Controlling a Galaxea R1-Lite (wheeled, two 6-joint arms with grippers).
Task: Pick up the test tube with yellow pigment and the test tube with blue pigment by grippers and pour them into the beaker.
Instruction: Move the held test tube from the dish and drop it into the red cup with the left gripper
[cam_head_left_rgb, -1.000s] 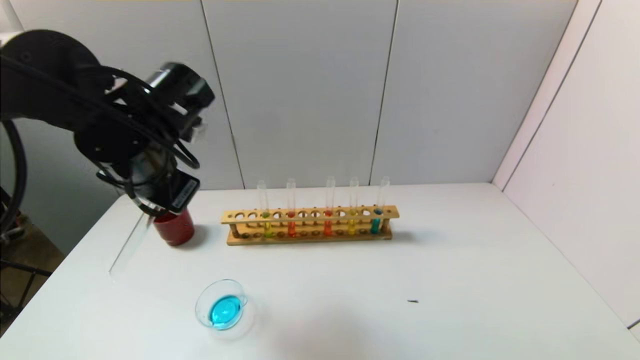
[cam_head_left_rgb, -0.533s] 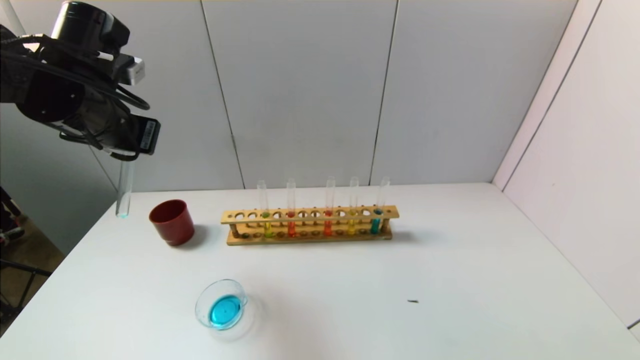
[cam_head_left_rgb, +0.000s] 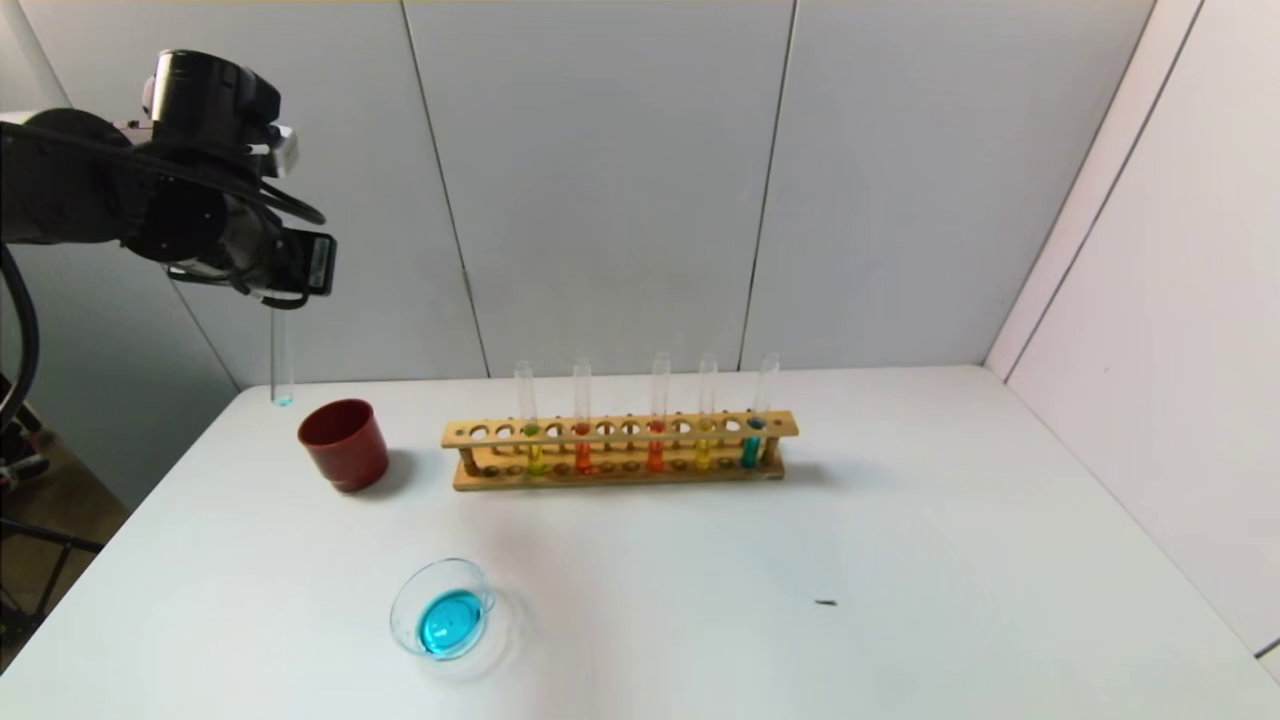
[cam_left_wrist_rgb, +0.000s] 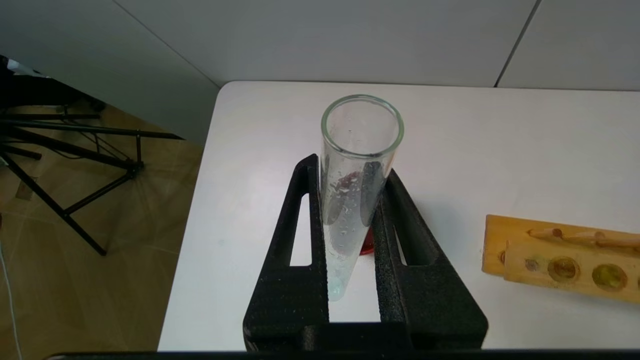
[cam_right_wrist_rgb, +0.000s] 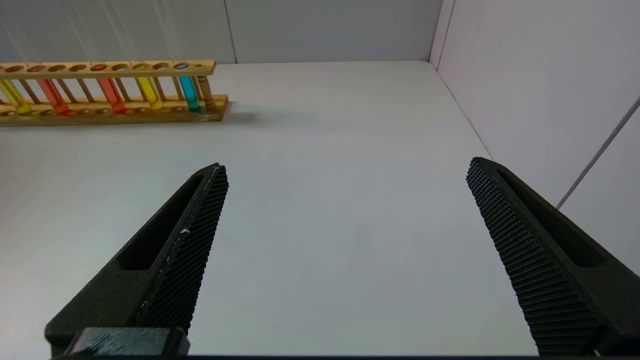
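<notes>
My left gripper (cam_head_left_rgb: 278, 296) is high at the far left, shut on an upright clear test tube (cam_head_left_rgb: 281, 360) that holds only a blue trace at its bottom. It hangs above the table, just left of and behind the red cup (cam_head_left_rgb: 343, 445). In the left wrist view the fingers (cam_left_wrist_rgb: 305, 210) clamp this tube (cam_left_wrist_rgb: 350, 200). The beaker (cam_head_left_rgb: 398, 612) holds blue liquid near the front. In the wooden rack (cam_head_left_rgb: 620, 430) stand the greenish-yellow tube (cam_head_left_rgb: 533, 440) and a blue tube (cam_head_left_rgb: 755, 440). My right gripper (cam_right_wrist_rgb: 347, 165) is open and empty, low over bare table.
The rack also holds two orange-red tubes (cam_head_left_rgb: 583, 440) and an amber-yellow tube (cam_head_left_rgb: 704, 440). A small dark speck (cam_head_left_rgb: 825, 603) lies on the right of the table. Walls close the back and right. The table's left edge drops to the floor.
The left gripper swung the tube from tilted low by the red cup to upright and lifted it high. It then shifted slightly right. Beaker, rack and cup have not moved.
</notes>
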